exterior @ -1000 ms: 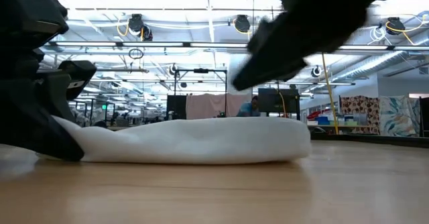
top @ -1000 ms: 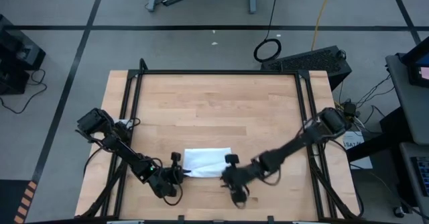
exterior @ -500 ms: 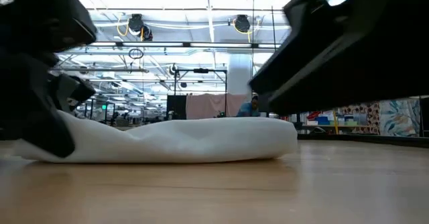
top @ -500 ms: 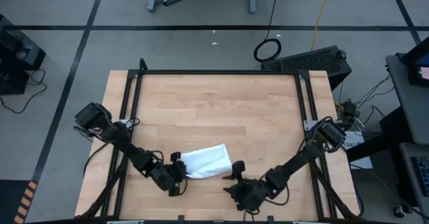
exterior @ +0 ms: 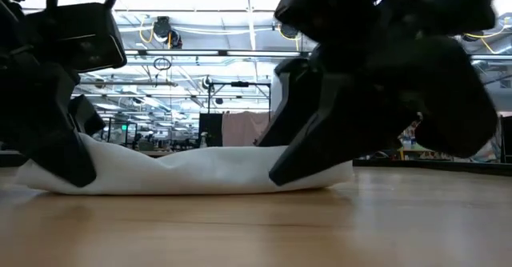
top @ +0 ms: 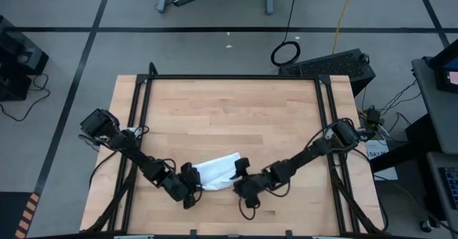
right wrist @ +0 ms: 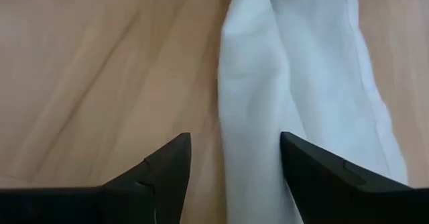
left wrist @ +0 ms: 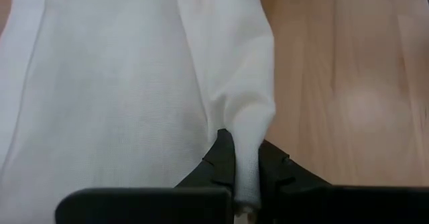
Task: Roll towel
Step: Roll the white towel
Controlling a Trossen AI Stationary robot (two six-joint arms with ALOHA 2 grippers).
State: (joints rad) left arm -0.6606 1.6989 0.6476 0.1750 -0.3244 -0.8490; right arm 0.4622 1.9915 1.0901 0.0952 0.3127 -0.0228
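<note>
l gripper (left wrist: 244, 177) pinches towel (top: 217, 172) edge, r gripper (right wrist: 234, 158) open beside it.

From above, my arms cover both ends of the towel (top: 218, 171). From low down, its one end shows past my left fingers (exterior: 60, 151) and the other past my right fingers (exterior: 308, 151). The far room is clear enough to make out.
</note>
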